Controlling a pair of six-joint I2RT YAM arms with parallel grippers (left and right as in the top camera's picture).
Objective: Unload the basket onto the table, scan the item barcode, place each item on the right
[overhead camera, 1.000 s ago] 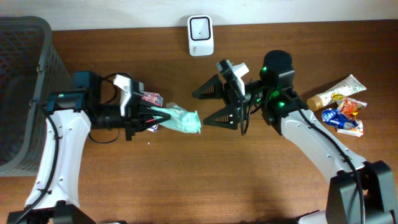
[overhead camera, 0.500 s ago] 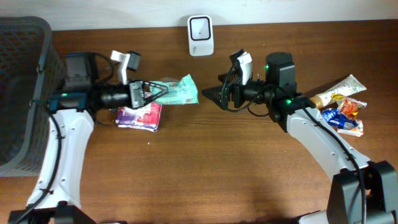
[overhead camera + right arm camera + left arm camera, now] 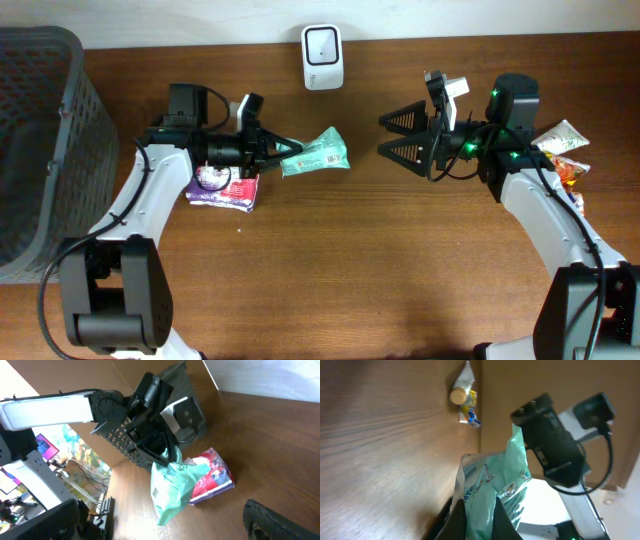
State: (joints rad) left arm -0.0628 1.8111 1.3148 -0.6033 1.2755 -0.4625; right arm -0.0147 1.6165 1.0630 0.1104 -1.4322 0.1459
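My left gripper (image 3: 278,152) is shut on one end of a green plastic packet (image 3: 318,155), holding it off the table in front of the white scanner (image 3: 323,57). In the left wrist view the packet (image 3: 492,485) is pinched between the two dark fingers (image 3: 457,520). The right wrist view shows the packet (image 3: 170,485) hanging with a small barcode facing that camera. My right gripper (image 3: 395,138) stands open to the right of the packet, apart from it, with nothing between its fingers (image 3: 280,520).
A red and purple packet (image 3: 225,187) lies flat under the left arm. A dark mesh basket (image 3: 40,120) fills the far left. A tube and several snack packets (image 3: 555,165) lie at the right edge, behind the right arm.
The left arm carried the green packet right and toward the back, nearer the scanner. The right arm pulled back to the right, still open. The red packet now lies partly uncovered.
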